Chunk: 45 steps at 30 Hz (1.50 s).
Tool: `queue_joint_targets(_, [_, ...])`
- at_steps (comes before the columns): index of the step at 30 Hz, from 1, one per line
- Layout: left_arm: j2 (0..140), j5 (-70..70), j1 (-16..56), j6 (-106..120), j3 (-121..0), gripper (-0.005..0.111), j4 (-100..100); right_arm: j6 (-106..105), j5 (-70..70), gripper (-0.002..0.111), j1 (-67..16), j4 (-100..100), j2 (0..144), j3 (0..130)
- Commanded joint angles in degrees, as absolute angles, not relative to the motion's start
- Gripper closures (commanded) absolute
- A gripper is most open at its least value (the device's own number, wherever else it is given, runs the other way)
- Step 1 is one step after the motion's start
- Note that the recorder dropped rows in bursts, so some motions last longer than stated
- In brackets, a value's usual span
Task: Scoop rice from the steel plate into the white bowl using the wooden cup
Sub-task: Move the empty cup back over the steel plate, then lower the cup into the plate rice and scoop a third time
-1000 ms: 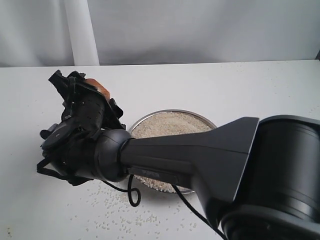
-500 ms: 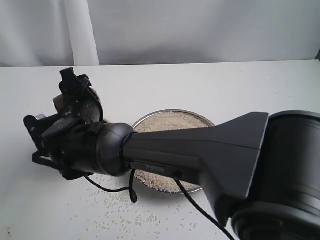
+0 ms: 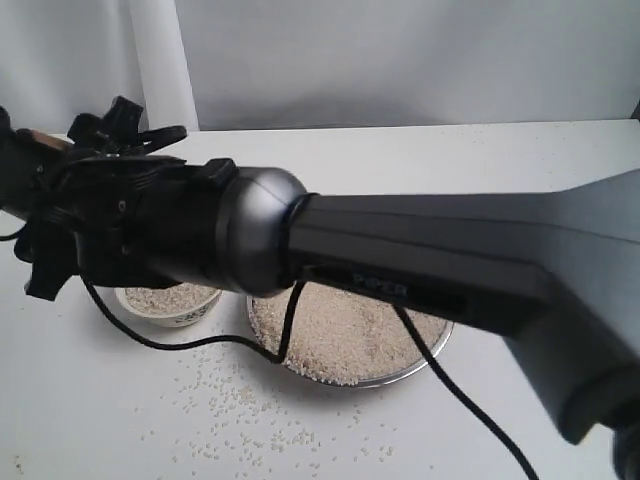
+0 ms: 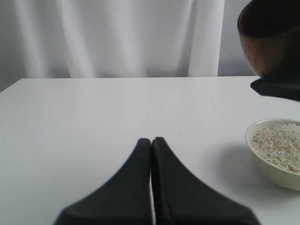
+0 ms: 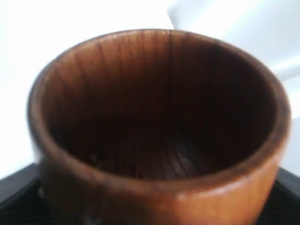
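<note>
My right gripper (image 3: pixel 45 160) reaches across to the far left, shut on the wooden cup (image 3: pixel 30 140), and holds it high above the table. In the right wrist view the cup (image 5: pixel 154 122) fills the frame, its dark inside bare but for a few grains. The white bowl (image 3: pixel 182 313) stands below the arm and holds rice (image 3: pixel 165 296). The steel plate (image 3: pixel 432 352) to its right carries a wide bed of rice (image 3: pixel 340 335), partly hidden by the arm. My left gripper (image 4: pixel 151 139) is shut and empty, well above the table, with the bowl (image 4: pixel 274 154) off to its side.
Loose grains (image 3: pixel 230 420) lie scattered on the white table in front of bowl and plate. A white curtain (image 4: pixel 112 37) hangs behind the table's far edge. The right arm's black cable (image 3: pixel 200 340) droops over the bowl and plate.
The right arm has swung left and risen with the cup, away from over the bowl. The bowl, hidden before, now shows with rice in it.
</note>
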State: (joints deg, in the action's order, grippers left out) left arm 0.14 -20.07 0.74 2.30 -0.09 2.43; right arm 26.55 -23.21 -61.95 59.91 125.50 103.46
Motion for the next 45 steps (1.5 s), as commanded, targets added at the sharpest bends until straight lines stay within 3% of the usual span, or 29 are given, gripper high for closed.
queue_joint_targets(1, [0.0,-19.7,0.9,2.1,0.0,0.107,2.4,22.2,-25.9,0.108,-61.6,54.9,119.1,103.8])
queue_joint_targets(5, [0.0,-19.7,0.9,2.1,0.0,0.107,2.4,7.1,-32.5,0.108,-58.2,40.2,111.1,100.1])
queue_joint_targets(11, [0.0,-19.7,0.9,2.1,0.0,0.107,2.4,4.6,-32.3,0.108,-48.3,39.4,100.0,77.5])
queue_joint_targets(19, [0.0,-19.7,0.9,2.1,0.0,0.107,2.4,-4.8,-34.2,0.108,-37.0,39.4,94.9,65.3])
queue_joint_targets(31, [0.0,-19.7,0.9,2.1,0.0,0.107,2.4,-13.4,-42.4,0.108,-36.6,51.7,98.7,65.4])
queue_joint_targets(45, [0.0,-19.7,0.9,2.1,0.0,0.107,2.4,-6.4,-42.9,0.108,-38.9,66.2,111.3,65.4])
